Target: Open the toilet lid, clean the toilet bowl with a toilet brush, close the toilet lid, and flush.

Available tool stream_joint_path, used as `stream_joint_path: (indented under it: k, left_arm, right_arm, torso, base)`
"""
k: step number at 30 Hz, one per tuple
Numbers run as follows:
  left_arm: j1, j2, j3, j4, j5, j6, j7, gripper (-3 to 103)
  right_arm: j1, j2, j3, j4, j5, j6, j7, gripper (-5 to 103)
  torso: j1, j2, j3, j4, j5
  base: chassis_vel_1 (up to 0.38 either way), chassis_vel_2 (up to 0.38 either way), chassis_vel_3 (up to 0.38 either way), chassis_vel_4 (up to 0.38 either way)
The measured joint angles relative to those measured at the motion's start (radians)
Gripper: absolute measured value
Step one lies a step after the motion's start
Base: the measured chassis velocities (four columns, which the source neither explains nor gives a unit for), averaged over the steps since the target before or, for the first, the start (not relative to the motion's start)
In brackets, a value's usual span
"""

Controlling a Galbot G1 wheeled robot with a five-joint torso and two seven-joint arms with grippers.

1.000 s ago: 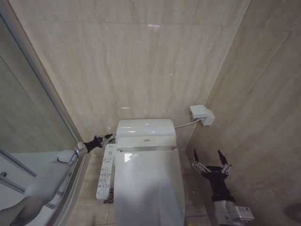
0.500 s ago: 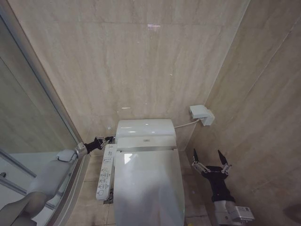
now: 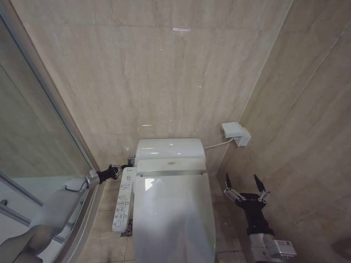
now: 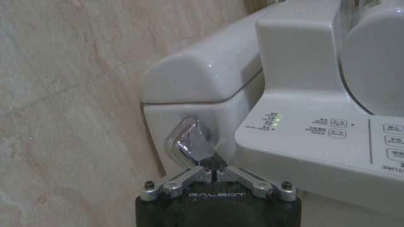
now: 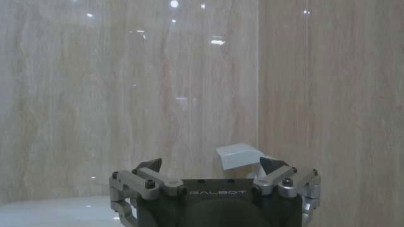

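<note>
White toilet lid (image 3: 173,219) lies shut over the toilet bowl (image 3: 204,230) in the head view, so flushing looks like the step in hand. Left pincer (image 3: 116,170) reaches beside the tank, near the side button panel (image 3: 123,204). Right pincer (image 3: 245,189) waits on the other side, fingers spread wide, holding nothing.

Left wrist view: the left pincer (image 4: 215,171) is closed to a point, its tips touching the chrome flush lever (image 4: 189,146) on the tank's side. It is pressing that lever down now.

Right wrist view: the right pincer (image 5: 211,169) gapes open before a tiled wall (image 5: 126,94).
</note>
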Motion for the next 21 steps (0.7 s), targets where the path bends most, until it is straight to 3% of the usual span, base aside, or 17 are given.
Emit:
stream_joint_path:
  k: [21]
  left_arm:
    - [-0.003,-0.015,-0.033,0.013,0.012,-0.004,0.006,0]
  right_arm:
    - [0.000,0.000,0.000,0.000,0.000,0.000,0.000,100]
  torso:
    - [0.000,0.000,0.000,0.0002,0.0001]
  base:
    - [0.000,0.000,0.000,0.000]
